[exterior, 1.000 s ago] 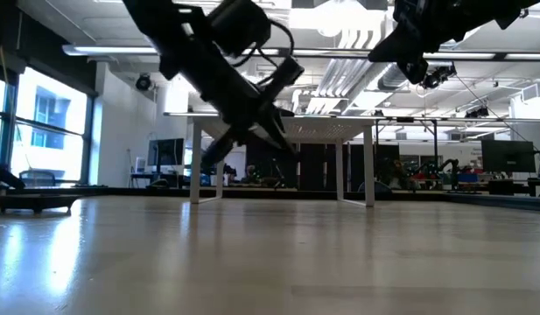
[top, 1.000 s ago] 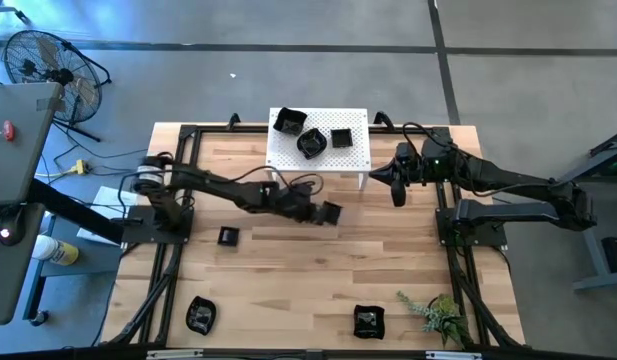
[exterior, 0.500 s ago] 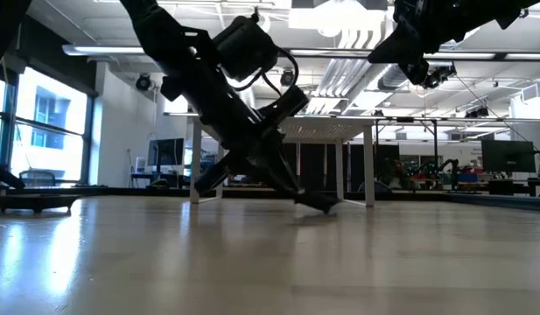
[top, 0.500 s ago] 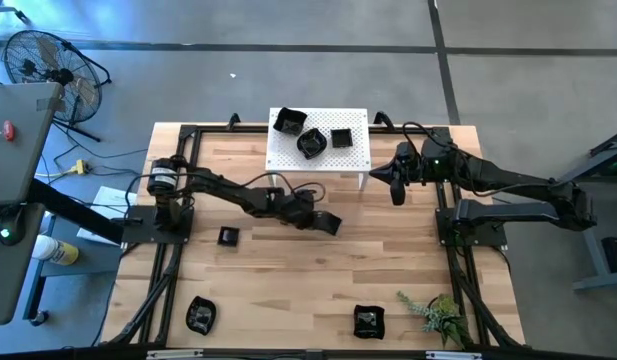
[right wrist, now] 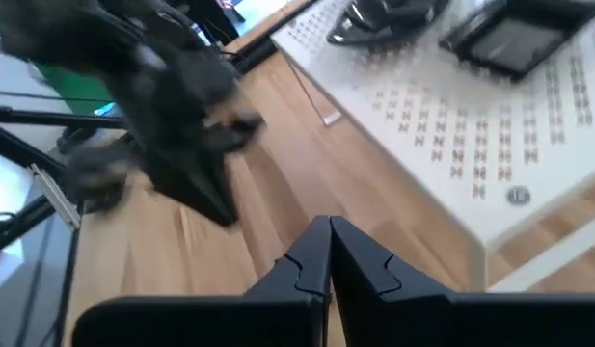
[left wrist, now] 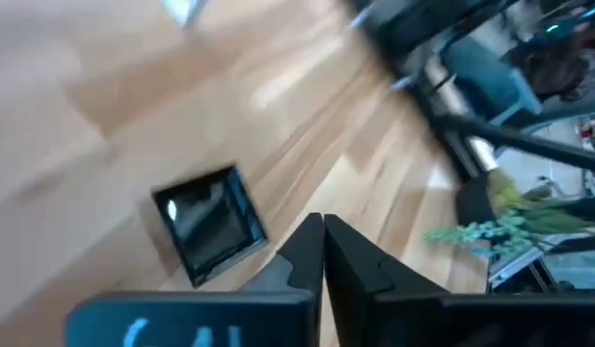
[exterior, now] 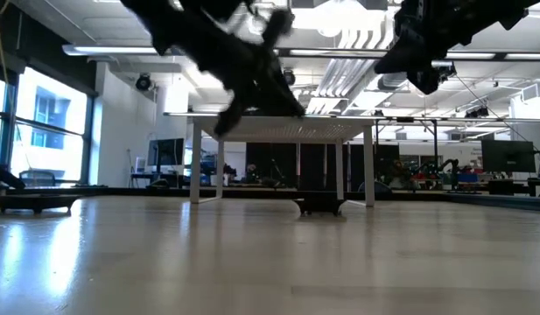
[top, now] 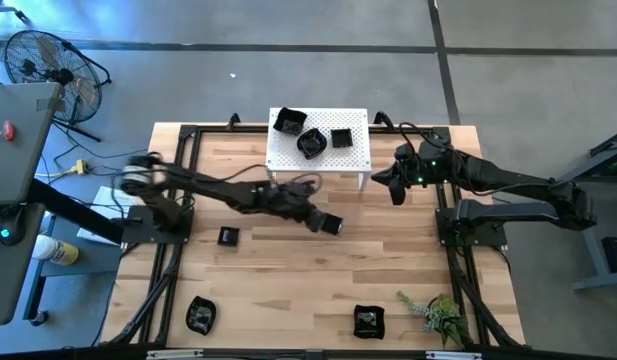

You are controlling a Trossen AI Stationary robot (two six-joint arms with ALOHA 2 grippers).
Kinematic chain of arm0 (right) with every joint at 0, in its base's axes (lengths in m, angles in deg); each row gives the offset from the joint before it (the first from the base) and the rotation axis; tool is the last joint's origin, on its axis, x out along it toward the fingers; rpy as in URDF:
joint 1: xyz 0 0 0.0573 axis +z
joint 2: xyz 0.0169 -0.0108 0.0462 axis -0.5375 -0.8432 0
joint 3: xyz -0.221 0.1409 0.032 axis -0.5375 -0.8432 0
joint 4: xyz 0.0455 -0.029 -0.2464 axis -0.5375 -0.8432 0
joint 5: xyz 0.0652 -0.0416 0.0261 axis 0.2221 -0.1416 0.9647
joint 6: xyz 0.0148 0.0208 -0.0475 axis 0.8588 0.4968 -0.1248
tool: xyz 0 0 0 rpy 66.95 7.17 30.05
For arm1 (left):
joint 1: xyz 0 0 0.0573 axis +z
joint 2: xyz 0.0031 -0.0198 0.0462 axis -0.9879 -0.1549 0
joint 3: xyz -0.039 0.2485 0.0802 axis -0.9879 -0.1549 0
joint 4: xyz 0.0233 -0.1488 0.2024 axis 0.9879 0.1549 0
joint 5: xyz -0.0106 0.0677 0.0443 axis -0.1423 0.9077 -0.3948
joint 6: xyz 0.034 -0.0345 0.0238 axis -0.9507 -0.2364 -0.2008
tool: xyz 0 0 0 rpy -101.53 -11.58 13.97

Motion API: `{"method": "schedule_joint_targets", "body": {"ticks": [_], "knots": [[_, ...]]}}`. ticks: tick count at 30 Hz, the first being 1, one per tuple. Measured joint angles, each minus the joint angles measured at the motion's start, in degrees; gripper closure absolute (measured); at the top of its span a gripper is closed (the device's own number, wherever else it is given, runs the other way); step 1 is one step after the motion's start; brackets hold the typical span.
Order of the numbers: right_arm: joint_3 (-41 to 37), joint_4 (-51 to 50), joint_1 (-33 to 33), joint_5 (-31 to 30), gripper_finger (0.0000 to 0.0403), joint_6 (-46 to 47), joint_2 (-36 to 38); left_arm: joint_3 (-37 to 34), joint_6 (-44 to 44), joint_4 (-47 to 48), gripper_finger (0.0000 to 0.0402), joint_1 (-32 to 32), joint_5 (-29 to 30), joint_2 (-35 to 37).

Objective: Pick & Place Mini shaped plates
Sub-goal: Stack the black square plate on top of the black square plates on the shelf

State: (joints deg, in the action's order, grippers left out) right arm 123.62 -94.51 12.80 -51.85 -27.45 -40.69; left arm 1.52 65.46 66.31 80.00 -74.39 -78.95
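Note:
A square glossy black plate (top: 331, 224) lies flat on the wooden table (top: 408, 260), in front of the white stand; it also shows in the low view (exterior: 320, 205) and the left wrist view (left wrist: 210, 231). My left gripper (top: 313, 216) is shut and empty, raised just left of this plate (exterior: 287, 101), with its fingertips (left wrist: 323, 236) clear of it. My right gripper (top: 392, 186) hangs shut and empty in the air by the stand's right end (right wrist: 329, 236). Three more black plates (top: 310, 143) sit on the stand. Three others lie on the table (top: 228, 236), (top: 200, 315), (top: 367, 321).
The white perforated stand (top: 353, 157) stands on legs at the table's far middle. A green plant sprig (top: 438, 315) lies at the near right corner. Black frame rails (top: 178, 250) run along both sides. Bare wood spreads across the table's middle.
My left gripper brought the square plate down from the air to the table in front of the stand and let go of it. It has since risen. The plate stays flat where it was set.

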Motion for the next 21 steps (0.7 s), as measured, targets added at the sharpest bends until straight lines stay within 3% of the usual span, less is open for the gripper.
{"method": "schedule_joint_targets", "body": {"ticks": [4,10,16,21], "knots": [[0.0,-0.9,2.4,-0.7,0.0401,2.9,-1.5,-5.1,-3.8,-4.1,0.0394,-0.5,4.7,7.6],[0.0,-0.7,7.7,-5.1,0.0396,12.4,-7.3,-18.0,-8.4,-16.1,0.0398,-0.4,3.8,18.6],[0.0,-0.5,12.7,-9.0,0.0389,28.2,-14.0,-26.6,-11.6,-17.3,0.0397,-0.4,3.9,26.9],[0.0,0.6,16.7,-13.5,0.0354,38.9,-20.7,-31.8,-14.6,-17.4,0.0397,-0.4,4.0,32.6]]}}
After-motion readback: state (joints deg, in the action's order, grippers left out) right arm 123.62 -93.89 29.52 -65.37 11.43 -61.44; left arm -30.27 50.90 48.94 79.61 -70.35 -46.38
